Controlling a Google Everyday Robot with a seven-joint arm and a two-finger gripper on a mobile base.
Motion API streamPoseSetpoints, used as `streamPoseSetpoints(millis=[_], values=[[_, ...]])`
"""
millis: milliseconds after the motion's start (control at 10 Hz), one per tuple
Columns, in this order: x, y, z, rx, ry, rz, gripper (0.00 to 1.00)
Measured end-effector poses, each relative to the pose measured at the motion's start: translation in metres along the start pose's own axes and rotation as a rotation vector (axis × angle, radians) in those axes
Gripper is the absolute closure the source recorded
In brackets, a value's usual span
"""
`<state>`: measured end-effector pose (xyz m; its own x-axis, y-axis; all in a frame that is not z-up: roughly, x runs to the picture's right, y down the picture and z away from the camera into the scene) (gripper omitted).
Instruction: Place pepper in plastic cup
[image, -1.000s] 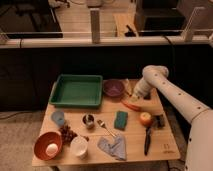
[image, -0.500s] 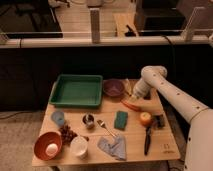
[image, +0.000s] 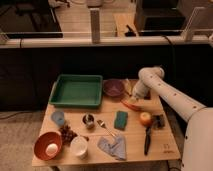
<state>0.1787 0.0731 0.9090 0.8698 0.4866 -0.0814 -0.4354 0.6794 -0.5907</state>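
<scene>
Gripper (image: 133, 98) just above the pepper (image: 131, 105); whether it grips, I cannot tell.
Pepper probably light, firm, slick: take it mid-body, across its width.

On the wooden surface (image: 136, 145), the gripper (image: 134, 99) hangs just above the slim orange-red pepper (image: 130, 105), right of the round purple bowl (image: 114, 89). The light-blue plastic cup (image: 58, 118) stands well apart, far left, before the green rectangular tray (image: 75, 104).
</scene>
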Motion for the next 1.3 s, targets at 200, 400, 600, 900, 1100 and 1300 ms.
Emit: streamPoseSetpoints(millis=[200,400,600,900,1100,1300], values=[[0.001,0.003,0.000,0.002,0.012,-0.009,0.20],[0.001,0.007,0.002,0.003,0.021,-0.022,0.20],[0.003,0.013,0.004,0.005,0.014,-0.070,0.20],[0.009,0.017,0.012,0.016,-0.002,-0.189,0.20],[0.013,0.014,0.018,0.027,-0.001,-0.247,0.29],[0.016,0.014,0.023,0.036,0.005,-0.295,0.50]])
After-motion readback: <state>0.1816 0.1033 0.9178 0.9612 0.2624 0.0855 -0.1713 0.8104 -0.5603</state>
